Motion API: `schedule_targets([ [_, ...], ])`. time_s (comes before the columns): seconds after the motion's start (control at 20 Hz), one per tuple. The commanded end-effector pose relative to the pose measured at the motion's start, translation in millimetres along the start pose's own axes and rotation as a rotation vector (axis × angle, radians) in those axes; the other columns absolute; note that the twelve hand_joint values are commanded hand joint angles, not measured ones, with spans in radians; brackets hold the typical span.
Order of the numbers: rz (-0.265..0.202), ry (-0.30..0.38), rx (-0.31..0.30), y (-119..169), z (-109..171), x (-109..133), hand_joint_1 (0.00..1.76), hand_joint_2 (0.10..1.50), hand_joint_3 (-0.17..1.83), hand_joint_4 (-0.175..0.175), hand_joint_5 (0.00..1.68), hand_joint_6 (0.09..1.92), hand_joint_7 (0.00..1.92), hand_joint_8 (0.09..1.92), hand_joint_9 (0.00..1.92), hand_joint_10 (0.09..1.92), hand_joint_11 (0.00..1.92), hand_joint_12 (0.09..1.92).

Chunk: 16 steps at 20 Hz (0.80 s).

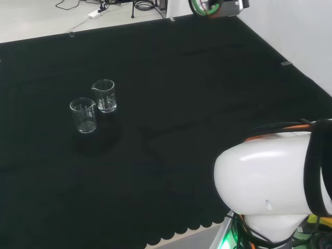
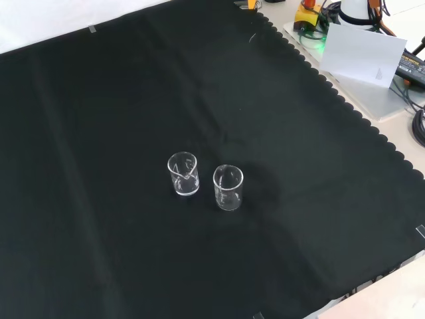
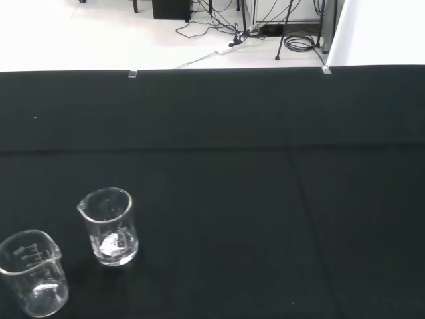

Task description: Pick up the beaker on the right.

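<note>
Two small clear glass beakers stand upright and close together on the black cloth. In the head view one beaker [image 1: 104, 95] is to the right and a little farther off, and the other beaker [image 1: 83, 115] is to its left and nearer. From the front, the first beaker [image 2: 183, 174] stands on the left and the second beaker [image 2: 228, 188] on the right, slightly lower. The wrist view looks at them from a distance, with the first beaker [image 3: 109, 226] beside the second beaker [image 3: 30, 272]. Both look empty, and nothing touches them.
The arm's white link [image 1: 270, 181] bulks at the head view's lower right. The cloth's scalloped edge [image 2: 332, 93] runs along the front view's right, with a white sheet [image 2: 365, 53] and cables beyond it. Bare black cloth [image 1: 197, 93] surrounds the beakers.
</note>
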<state>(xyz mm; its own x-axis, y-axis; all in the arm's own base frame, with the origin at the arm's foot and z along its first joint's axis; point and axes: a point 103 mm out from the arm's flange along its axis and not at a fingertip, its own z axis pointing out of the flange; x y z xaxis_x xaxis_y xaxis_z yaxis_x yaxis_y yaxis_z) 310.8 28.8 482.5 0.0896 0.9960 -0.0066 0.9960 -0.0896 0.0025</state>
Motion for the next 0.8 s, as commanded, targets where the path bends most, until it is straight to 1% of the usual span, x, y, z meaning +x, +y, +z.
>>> schedule_targets([
  [0.05,-0.012,-0.014,0.015,5.7,12.6,34.4,0.11,1.30,0.26,0.004,0.16,0.09,0.05,0.41,0.07,0.61,0.00,0.93],
  [0.25,-0.015,-0.026,0.032,13.5,28.2,61.7,0.20,1.25,0.23,0.000,0.14,0.09,0.06,0.42,0.08,0.62,0.00,0.94],
  [0.4,-0.029,-0.034,0.039,25.7,42.7,77.8,0.23,1.23,0.22,-0.002,0.14,0.09,0.07,0.42,0.09,0.63,0.00,0.95],
  [0.5,-0.052,-0.024,0.044,41.2,55.8,74.2,0.24,1.22,0.22,-0.003,0.14,0.09,0.07,0.42,0.09,0.63,0.00,0.96],
  [0.8,-0.133,0.028,0.076,97.4,90.6,32.0,0.27,1.20,0.21,-0.004,0.14,0.09,0.07,0.43,0.09,0.63,0.00,0.98],
])
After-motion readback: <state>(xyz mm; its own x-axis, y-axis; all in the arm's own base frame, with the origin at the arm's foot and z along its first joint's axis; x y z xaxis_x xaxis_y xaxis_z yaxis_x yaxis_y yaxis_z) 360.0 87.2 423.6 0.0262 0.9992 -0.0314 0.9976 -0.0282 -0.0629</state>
